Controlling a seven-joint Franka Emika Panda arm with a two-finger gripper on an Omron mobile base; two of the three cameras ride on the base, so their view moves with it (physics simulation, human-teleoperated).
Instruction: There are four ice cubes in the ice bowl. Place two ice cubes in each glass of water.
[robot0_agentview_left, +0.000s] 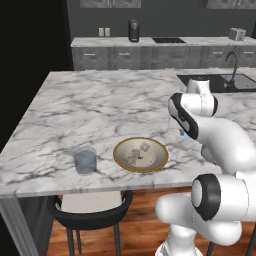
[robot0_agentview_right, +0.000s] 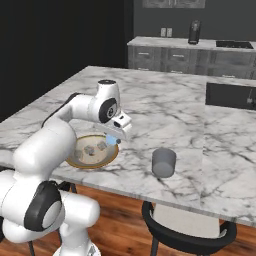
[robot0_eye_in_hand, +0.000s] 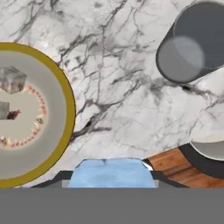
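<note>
Near edge, marble tabletop (robot0_agentview_left: 75, 115), contents left to right:
- Glasses of water, count two: left glass (robot0_agentview_left: 85, 160), left of the bowl; right glass (robot0_agentview_right: 163, 162), right of the bowl, well apart from it
- Ice bowl (robot0_agentview_left: 120, 162), count one, between the glasses; at least two loose cubes (robot0_agentview_left: 145, 146) inside, exact count unclear
- End effector (robot0_agentview_right: 114, 140), count one, above bare tabletop just right of the bowl rim, clamped on a pale blue ice cube (robot0_eye_in_hand: 111, 171)
- Key relation: right glass lies to the end effector's right, the nearer glass by judgement; carry goes rightward, then release over the glass mouth

Far: sink (robot0_agentview_left: 220, 80), count one
</note>
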